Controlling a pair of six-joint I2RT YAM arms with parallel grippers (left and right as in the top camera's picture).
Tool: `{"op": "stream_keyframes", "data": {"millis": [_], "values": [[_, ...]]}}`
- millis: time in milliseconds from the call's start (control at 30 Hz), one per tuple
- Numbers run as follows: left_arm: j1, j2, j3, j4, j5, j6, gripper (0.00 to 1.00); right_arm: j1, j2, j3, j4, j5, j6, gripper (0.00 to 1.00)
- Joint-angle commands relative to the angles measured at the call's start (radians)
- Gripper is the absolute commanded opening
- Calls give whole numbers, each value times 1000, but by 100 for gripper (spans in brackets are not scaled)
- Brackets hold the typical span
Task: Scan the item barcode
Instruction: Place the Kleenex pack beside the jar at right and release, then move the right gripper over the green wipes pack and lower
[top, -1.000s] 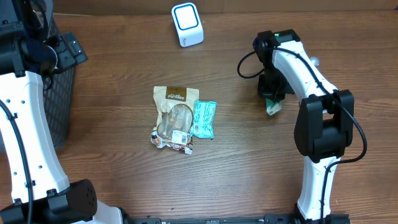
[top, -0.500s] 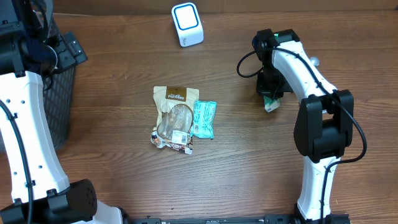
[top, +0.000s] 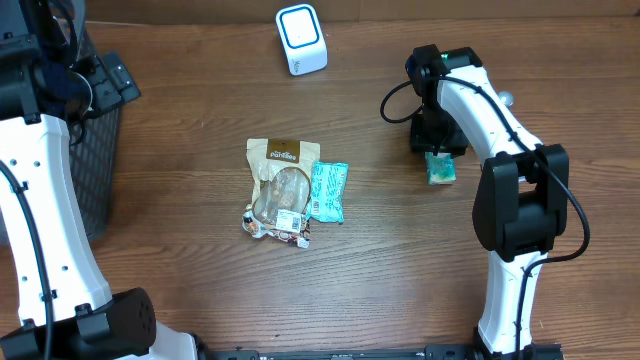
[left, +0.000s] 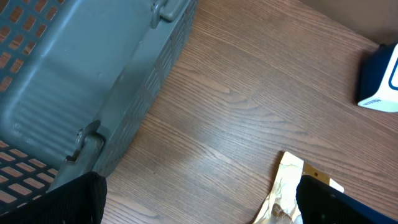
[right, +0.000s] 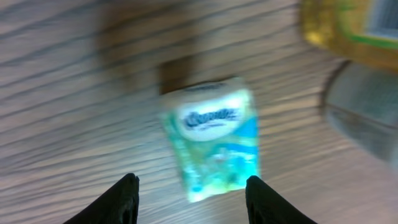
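A small teal packet (top: 440, 167) lies on the wooden table just in front of my right gripper (top: 432, 135). In the right wrist view the teal packet (right: 214, 140) is blurred and lies flat below the open right gripper (right: 194, 199), free of both fingers. A tan pouch (top: 283, 190) and a second teal packet (top: 328, 190) rest side by side mid-table. The white and blue scanner (top: 301, 38) stands at the far edge. My left gripper (left: 199, 199) hangs open and empty beside the basket, with a corner of the tan pouch (left: 287, 183) below it.
A dark grey mesh basket (top: 100, 160) stands at the table's left edge, and it fills the left part of the left wrist view. The scanner (left: 380, 81) shows at that view's right edge. A blurred yellow object (right: 348, 31) sits at the right wrist view's top right.
My right gripper has opened and let go of the small teal packet, which now lies flat on the table. The left arm has not moved.
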Motion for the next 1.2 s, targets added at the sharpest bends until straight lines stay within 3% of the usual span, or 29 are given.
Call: {"op": "stream_keyframes", "data": {"millis": [0, 233, 533, 667, 833, 1167], "values": [[-1, 5, 8, 2, 2, 3, 100, 10, 4, -3, 26, -182, -2, 53], [-1, 5, 8, 2, 2, 3, 100, 73, 4, -3, 97, -508, -157, 57], [-1, 5, 8, 2, 2, 3, 100, 209, 4, -3, 134, -504, -154, 58], [-1, 5, 8, 2, 2, 3, 100, 256, 4, -3, 166, -458, -99, 66], [-1, 5, 8, 2, 2, 3, 100, 290, 4, -3, 170, -382, 10, 66], [-1, 5, 8, 2, 2, 3, 100, 312, 4, -4, 146, -376, 9, 66]]}}
